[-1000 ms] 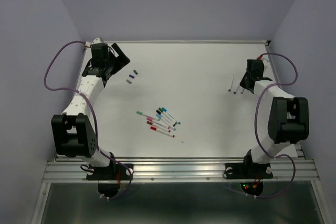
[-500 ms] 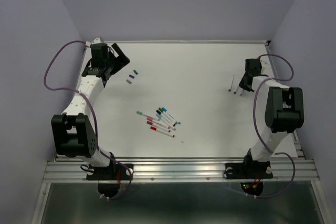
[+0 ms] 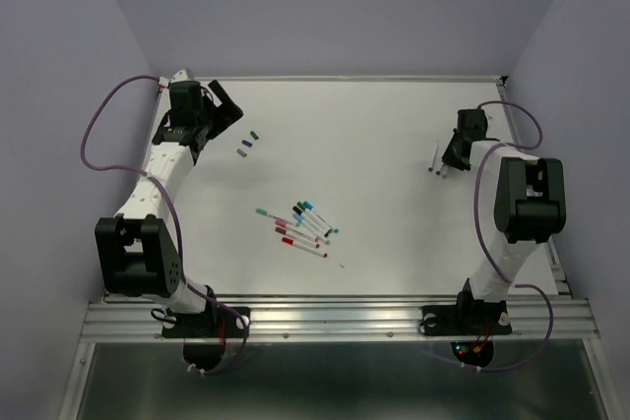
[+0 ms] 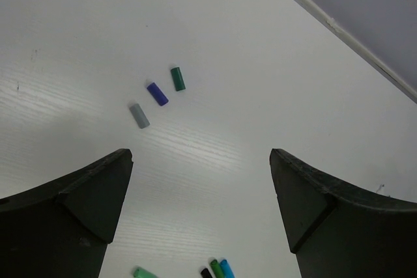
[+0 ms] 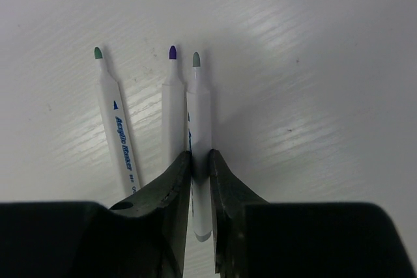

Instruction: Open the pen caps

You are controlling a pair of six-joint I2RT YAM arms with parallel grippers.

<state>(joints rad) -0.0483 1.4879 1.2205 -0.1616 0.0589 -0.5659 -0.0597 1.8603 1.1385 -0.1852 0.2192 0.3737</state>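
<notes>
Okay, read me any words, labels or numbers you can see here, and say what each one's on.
"Acrylic Marker": blue print along the barrel of the green-tipped pen, after a small blue triangle.
Tiny print after it on that barrel: too small to read.
Blue print on the grey-tipped pen in the right gripper: mostly out of sight, unreadable.
Nothing readable in the other views.

Loose caps (image 4: 156,94) left of pens (image 3: 299,225)

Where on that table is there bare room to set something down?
The far middle is bare, between the three loose caps and the uncapped pens, one of them in the right gripper. So is the near right, beside the pen pile. The pile itself is crowded.
</notes>
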